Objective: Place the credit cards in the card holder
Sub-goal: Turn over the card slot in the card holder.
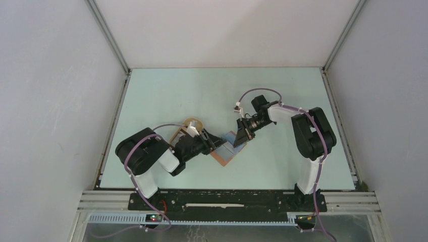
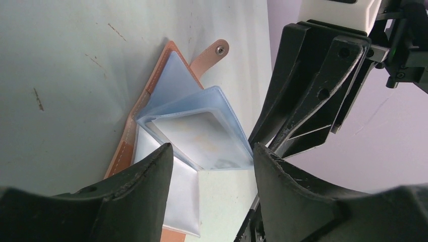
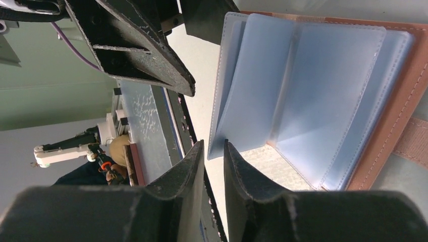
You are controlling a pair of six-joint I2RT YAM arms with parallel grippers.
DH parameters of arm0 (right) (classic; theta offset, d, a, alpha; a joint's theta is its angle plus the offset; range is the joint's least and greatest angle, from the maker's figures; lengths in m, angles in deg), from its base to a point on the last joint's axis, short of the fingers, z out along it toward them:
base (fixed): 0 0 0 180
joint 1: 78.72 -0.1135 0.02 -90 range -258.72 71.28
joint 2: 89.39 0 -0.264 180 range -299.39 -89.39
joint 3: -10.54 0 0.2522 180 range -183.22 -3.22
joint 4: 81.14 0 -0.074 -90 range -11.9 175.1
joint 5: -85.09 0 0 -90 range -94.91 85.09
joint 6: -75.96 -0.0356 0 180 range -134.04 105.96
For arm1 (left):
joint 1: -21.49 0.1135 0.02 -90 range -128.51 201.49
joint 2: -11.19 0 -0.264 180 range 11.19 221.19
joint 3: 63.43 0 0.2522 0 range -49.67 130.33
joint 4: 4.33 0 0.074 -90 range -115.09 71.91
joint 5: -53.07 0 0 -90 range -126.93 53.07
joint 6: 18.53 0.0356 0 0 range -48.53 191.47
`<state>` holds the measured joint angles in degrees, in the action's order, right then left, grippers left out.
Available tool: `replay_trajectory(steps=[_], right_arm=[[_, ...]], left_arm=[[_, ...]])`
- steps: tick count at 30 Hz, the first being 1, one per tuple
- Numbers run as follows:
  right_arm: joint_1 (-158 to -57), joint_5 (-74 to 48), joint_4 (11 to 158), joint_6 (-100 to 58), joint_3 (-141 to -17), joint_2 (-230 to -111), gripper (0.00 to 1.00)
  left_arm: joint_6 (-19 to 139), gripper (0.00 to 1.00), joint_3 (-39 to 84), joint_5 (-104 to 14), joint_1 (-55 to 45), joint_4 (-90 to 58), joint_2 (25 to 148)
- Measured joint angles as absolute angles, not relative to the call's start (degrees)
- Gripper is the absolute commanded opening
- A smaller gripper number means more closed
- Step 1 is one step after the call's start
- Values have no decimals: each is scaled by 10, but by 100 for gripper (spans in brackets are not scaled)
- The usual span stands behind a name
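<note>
The reddish-brown card holder [image 1: 228, 151] lies open on the table between my two grippers, its grey-blue sleeves [image 3: 308, 96] fanned upward. Its snap strap [image 2: 214, 53] points away from the left wrist camera. A pale credit card [image 2: 202, 138] sits inside one raised sleeve. My left gripper [image 2: 212, 159] hovers open over the holder's near edge, with nothing between its fingers. My right gripper [image 3: 213, 147] faces it from the other side. Its jaws stand a narrow gap apart, right at the corner of the outermost sleeve, which shows between them. Other credit cards are out of view.
A pale tan oval tray [image 1: 193, 123] sits just behind the left arm's wrist. The two grippers are very close together over the holder; the right gripper's fingers [image 2: 313, 91] fill the upper right of the left wrist view. Enclosure walls ring the table.
</note>
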<state>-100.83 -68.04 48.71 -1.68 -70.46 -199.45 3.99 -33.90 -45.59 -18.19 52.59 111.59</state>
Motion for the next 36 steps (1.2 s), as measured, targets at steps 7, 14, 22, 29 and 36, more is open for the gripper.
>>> replay_trajectory(steps=[7,14,22,29,36], right_arm=[[-1013,-680,487,-18,-705,-1995,27],[-1016,-680,488,-18,-705,-1995,27],[-1020,-677,488,-18,-705,-1995,27],[-1023,-671,488,-18,-705,-1995,28],[-1029,-668,488,-17,-705,-1995,33]], left_arm=[[40,65,-339,-453,-182,531,1116],[40,65,-339,-450,-182,532,1116],[40,63,-339,-447,-182,516,1116],[40,63,-339,-446,-182,509,1116],[40,56,-339,-446,-182,507,1116]])
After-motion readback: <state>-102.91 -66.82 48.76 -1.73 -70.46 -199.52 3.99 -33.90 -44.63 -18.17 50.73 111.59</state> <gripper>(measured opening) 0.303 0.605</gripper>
